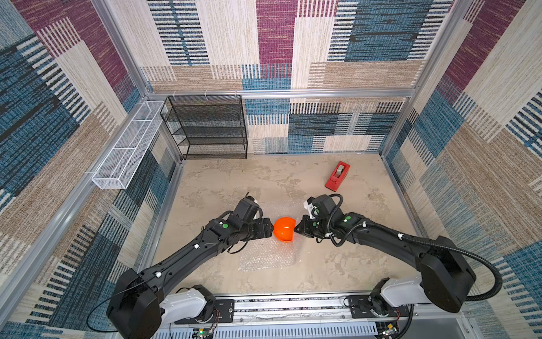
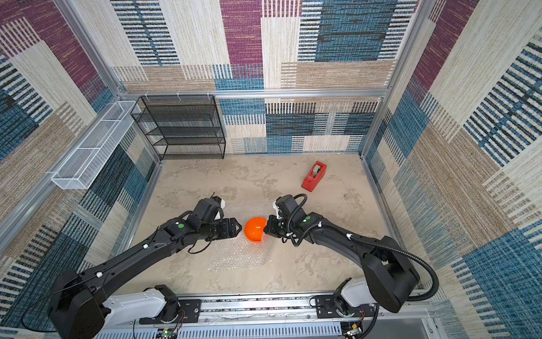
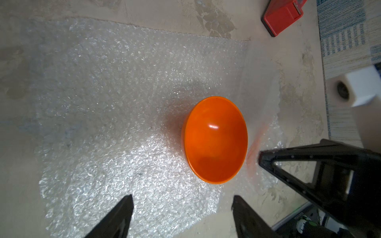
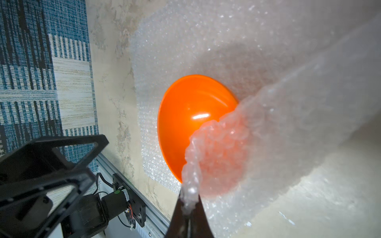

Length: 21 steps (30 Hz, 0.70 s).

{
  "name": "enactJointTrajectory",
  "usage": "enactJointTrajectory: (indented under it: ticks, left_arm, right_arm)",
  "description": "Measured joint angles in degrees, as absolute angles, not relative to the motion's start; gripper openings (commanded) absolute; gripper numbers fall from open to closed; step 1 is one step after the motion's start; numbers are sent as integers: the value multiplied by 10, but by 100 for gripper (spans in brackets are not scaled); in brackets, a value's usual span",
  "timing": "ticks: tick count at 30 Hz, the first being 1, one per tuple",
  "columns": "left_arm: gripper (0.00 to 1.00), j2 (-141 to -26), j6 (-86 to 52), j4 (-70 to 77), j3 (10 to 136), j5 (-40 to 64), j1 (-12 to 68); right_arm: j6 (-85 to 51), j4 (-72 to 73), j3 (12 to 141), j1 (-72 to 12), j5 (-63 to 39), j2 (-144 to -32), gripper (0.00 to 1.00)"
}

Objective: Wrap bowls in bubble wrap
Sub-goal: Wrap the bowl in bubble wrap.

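Right gripper point(image 4: 188, 203): fingertips pressed together on a bunched edge of the bubble wrap point(image 4: 206, 41), film squeezed between the tips. The pinched edge is lifted off the table. The raised fold lies across the near side of the bowl point(image 4: 185, 115), and orange shows through the film there.

Left gripper point(image 3: 183, 206): fingers point(image 3: 123, 210) spread wide, nothing between them. They point at the bowl point(image 3: 215, 140) from its left side, tips short of the rim. Cannot tell from the wrist view whether the tips touch the wrap point(image 3: 103, 103) beneath them.

Both top views: the two grippers face each other across the bowl point(image 1: 284, 229) point(image 2: 254, 229). The left gripper point(image 1: 268, 227) point(image 2: 236, 227) is just beside its left side. The right gripper point(image 1: 297, 227) point(image 2: 266, 227) is at its right rim.

Bowl: bright orange, glossy, sitting on the wrap. Its inside shows in both wrist views. It is about midway between the table's left and right edges, somewhat nearer the front edge where the arm bases are.

Bubble wrap point(image 1: 264, 255) point(image 2: 231, 255): clear sheet, mostly flat on the table point(image 1: 234, 182). It runs from the bowl toward the front edge and also behind the bowl.

Red tape dispenser point(image 1: 337, 176) point(image 2: 313, 176): toward the far right corner, well apart from the wrap.

Black mesh shelf point(image 1: 211, 129): at the far left corner, against the back wall.

White wire basket point(image 1: 126, 146): hung on the left wall rail, above the table's left edge.
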<state>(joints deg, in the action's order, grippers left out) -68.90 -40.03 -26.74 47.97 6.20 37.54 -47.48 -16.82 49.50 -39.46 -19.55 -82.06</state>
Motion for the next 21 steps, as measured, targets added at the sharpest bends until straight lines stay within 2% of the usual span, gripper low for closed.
enactJointTrajectory:
  ticks: [9,15,21]
  left_arm:
    - [74,-670,-372,-224,445,94,380]
    - [73,-684,-343,-186,437,122,389]
    - [67,-727,-327,-157,446,124,403]
  right_arm:
    - [-478,-159,553,-402,-189,-905,2]
    - [-479,-157,568,-405,-189,-920,3]
    - [-480,-158,570,-405,-189,-921,5]
